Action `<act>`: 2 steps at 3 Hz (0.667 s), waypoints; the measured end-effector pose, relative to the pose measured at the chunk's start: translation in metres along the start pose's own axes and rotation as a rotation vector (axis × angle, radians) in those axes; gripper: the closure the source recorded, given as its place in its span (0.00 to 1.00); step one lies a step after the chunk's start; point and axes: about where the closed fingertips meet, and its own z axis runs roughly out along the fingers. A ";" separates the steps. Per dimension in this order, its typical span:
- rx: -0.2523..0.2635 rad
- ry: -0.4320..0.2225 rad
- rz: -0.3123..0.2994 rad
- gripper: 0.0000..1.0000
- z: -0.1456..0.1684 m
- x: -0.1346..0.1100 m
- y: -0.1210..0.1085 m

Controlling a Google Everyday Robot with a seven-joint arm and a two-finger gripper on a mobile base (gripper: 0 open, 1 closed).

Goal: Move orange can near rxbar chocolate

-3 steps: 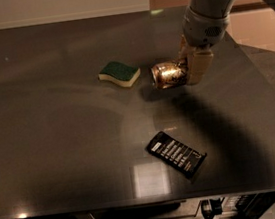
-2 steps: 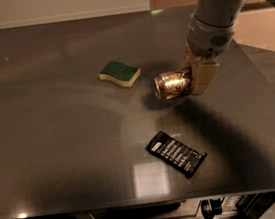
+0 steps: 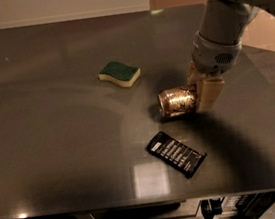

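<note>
Your can (image 3: 177, 101) lies on its side with its right end caught between the two pale fingers of the gripper (image 3: 197, 95), which is opening around it. The can's round end faces left, away from the gripper. The near finger (image 3: 210, 92) shows plainly along the can's right end. The far one is mostly hidden behind the can and the wrist, so you see only a sliver of it. A dark shadow (image 3: 154, 113) spreads from under the can to its left, and you cannot tell whether the can rests on the table (image 3: 56, 142) or hangs just above it.

The bar (image 3: 176, 153) lies flat on the table, nearer the camera than the gripper and a little to its left. It is near the can but does not touch it, and it sits askew with its white lettering up. That text is too small to read.

The sponge (image 3: 118, 73) sits left of the gripper and farther back, green side up, well apart from the can.

The arm (image 3: 223, 29) rises from the gripper to the upper right, where the picture's edge cuts it off. Below the table's front edge there are dark shapes you cannot make out.
</note>
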 end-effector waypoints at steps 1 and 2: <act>-0.028 -0.012 0.011 0.60 0.006 -0.001 0.015; -0.055 -0.015 0.016 0.36 0.015 -0.002 0.027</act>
